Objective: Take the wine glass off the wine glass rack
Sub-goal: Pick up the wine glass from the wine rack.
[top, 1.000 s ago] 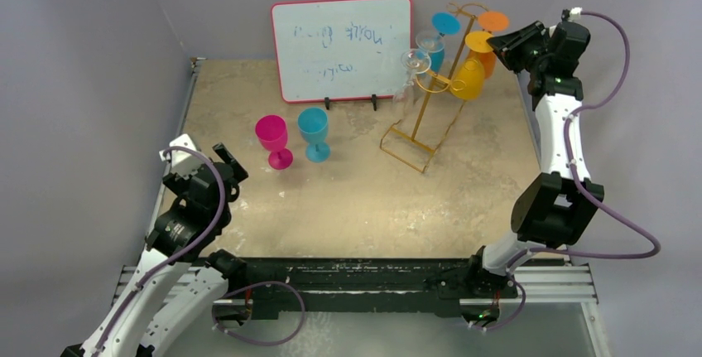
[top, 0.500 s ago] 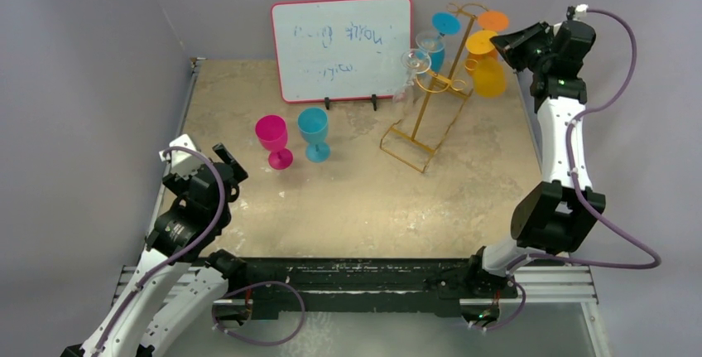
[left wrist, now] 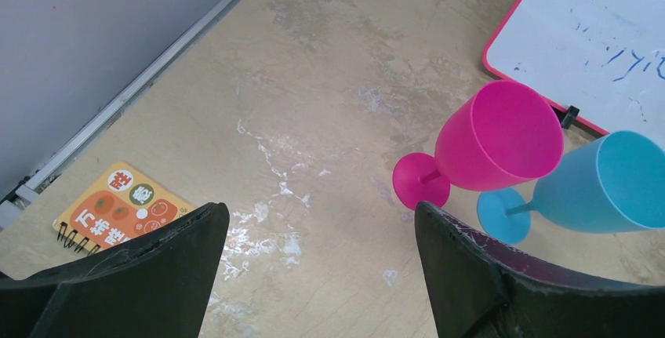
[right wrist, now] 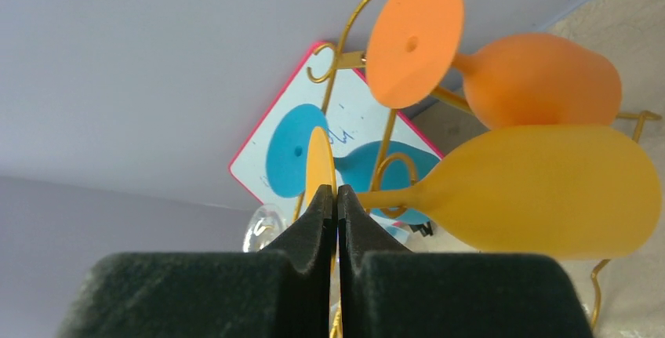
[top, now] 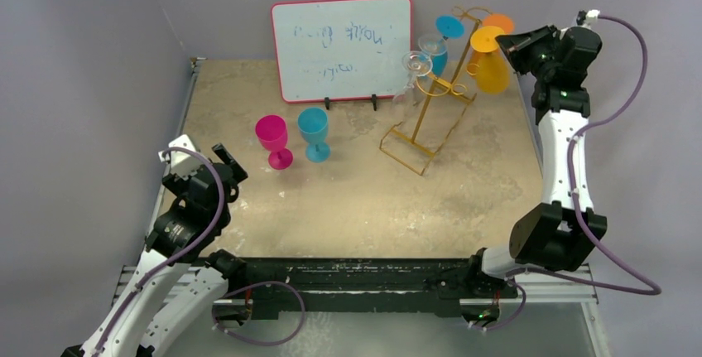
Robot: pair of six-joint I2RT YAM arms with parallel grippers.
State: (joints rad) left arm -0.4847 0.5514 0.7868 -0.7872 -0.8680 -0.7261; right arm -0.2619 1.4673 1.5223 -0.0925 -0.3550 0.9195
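Now the right gripper (right wrist: 337,203) is pinching the yellow glass (right wrist: 541,189) by its foot.
Glass hangs bowl down beside rack (top: 426,108); whiteboard (top: 342,46) writing unreadable; left gripper (left wrist: 320,212) wide apart, empty.

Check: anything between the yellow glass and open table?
Jaws of the right gripper pinch the yellow glass by its foot. A loop of the rack sits at its stem, unclear if hooked; the orange glass hangs close alongside.
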